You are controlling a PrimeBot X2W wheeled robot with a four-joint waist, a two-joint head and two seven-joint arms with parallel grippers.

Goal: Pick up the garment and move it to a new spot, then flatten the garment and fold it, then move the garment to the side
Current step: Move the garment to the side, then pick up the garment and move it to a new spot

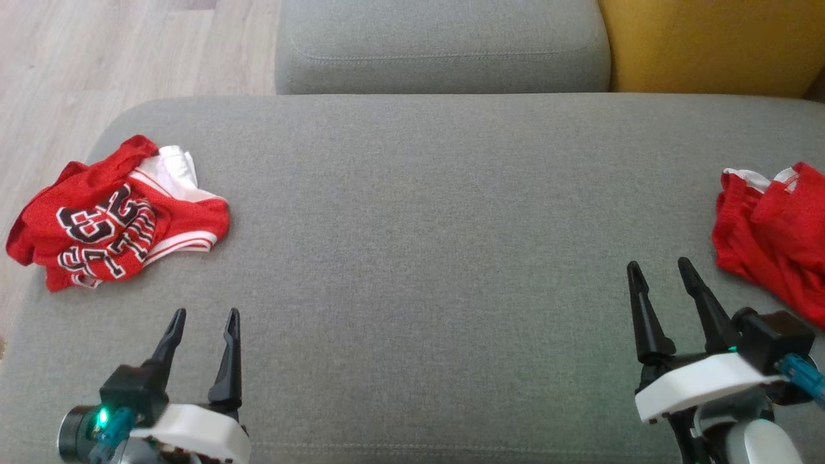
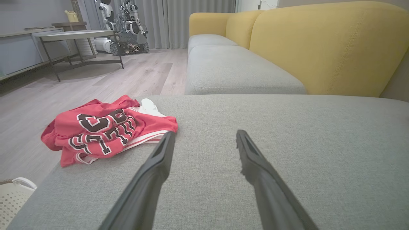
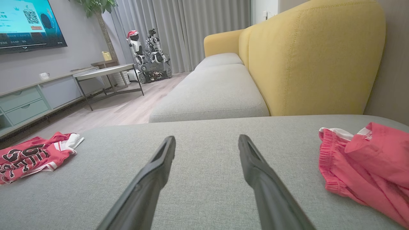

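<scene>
Now, step: preparing the pickup.
Left gripper [image 1: 206,312]: gaping wide, holding nothing.
Right gripper [image 1: 658,261]: gaping, empty too.
Next: probably reaching for the jersey [image 1: 116,219].

surface: grey sofa cushion [image 1: 412,193] | left edge: crumpled red jersey [image 1: 116,219] | right edge: bunched red garment [image 1: 773,238]

Left garment [image 1: 97,219]: red, with black letters edged in white and white striped trim
Right garment [image 1: 773,238]: red, white at the top edge (pinker in the wrist view)
Seat cushion [image 1: 419,225]: grey, fine weave
Sofa back [image 1: 709,45]: mustard yellow
Floor [image 1: 97,51]: pale wood grain
Curtains [image 3: 191,28]: grey
</scene>
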